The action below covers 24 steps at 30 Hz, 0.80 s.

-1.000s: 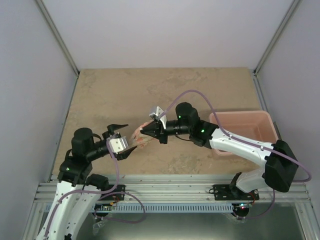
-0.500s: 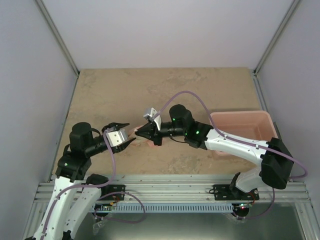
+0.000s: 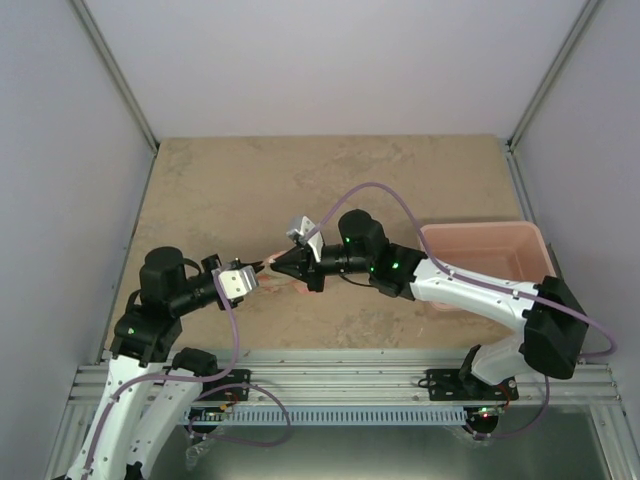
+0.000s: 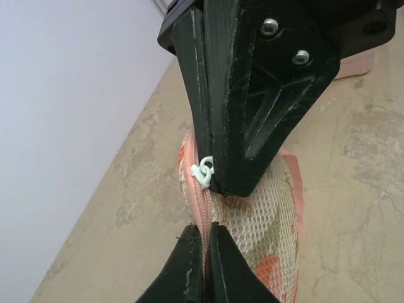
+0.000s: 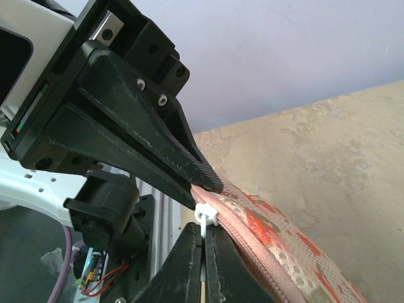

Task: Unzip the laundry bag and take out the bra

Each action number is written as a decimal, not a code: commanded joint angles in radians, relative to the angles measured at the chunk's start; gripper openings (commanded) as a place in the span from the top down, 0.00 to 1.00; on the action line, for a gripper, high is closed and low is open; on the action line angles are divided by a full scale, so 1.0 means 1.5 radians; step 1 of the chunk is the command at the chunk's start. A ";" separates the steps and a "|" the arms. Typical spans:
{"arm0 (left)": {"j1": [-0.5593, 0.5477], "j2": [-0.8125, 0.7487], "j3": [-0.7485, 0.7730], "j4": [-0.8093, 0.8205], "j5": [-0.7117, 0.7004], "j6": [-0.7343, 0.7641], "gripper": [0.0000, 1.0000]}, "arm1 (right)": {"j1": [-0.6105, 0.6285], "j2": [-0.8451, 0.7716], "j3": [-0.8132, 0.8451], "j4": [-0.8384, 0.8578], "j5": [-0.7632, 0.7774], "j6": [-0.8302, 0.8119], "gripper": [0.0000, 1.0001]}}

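Barely begun, by the look of it. The laundry bag (image 4: 262, 221), a cream mesh case with orange print and a pink zip rim, hangs in the air above a tan stone-patterned table (image 3: 400, 180), pinched between two black robot end effectors that meet tip to tip at its rim.

The left end effector (image 4: 203, 230) is closed narrow on the pink rim itself, just below the slider. The right end effector (image 5: 202, 228) is closed narrow on the small white zip pull (image 5: 206, 216), right beside the left one's tips. The stretch of zip that shows looks fully shut, so I judge the unzipping has not yet started. The bra is not visible in any view; presumably it sits inside the bag, and taking it out remains to be done.

A pink plastic tub (image 3: 480, 232) stands well to the right of the bag, and the right arm reaches across the tub's near left corner to get to the bag. Nothing else lies near the bag. The main obstacle is crowding: the left tips grip the rim so close to the pull that the slider may have little free track on that side of the bag.
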 commanded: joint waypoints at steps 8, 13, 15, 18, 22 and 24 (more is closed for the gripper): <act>0.003 -0.027 -0.026 0.043 -0.049 -0.013 1.00 | -0.064 -0.059 -0.047 -0.022 0.041 -0.010 0.99; 0.003 -0.031 -0.035 0.050 -0.055 -0.016 1.00 | -0.132 -0.097 -0.105 -0.028 0.032 -0.005 0.99; 0.003 -0.034 -0.041 0.058 -0.063 -0.024 1.00 | -0.155 -0.112 -0.125 -0.031 0.026 -0.004 1.00; 0.003 -0.035 -0.046 0.072 -0.068 -0.045 1.00 | -0.179 -0.129 -0.141 -0.036 0.019 -0.005 1.00; 0.003 -0.036 -0.053 0.111 -0.072 -0.105 1.00 | -0.197 -0.142 -0.136 -0.048 -0.007 -0.014 0.99; 0.003 -0.036 -0.059 0.129 -0.073 -0.145 1.00 | -0.200 -0.144 -0.123 -0.050 -0.026 -0.014 1.00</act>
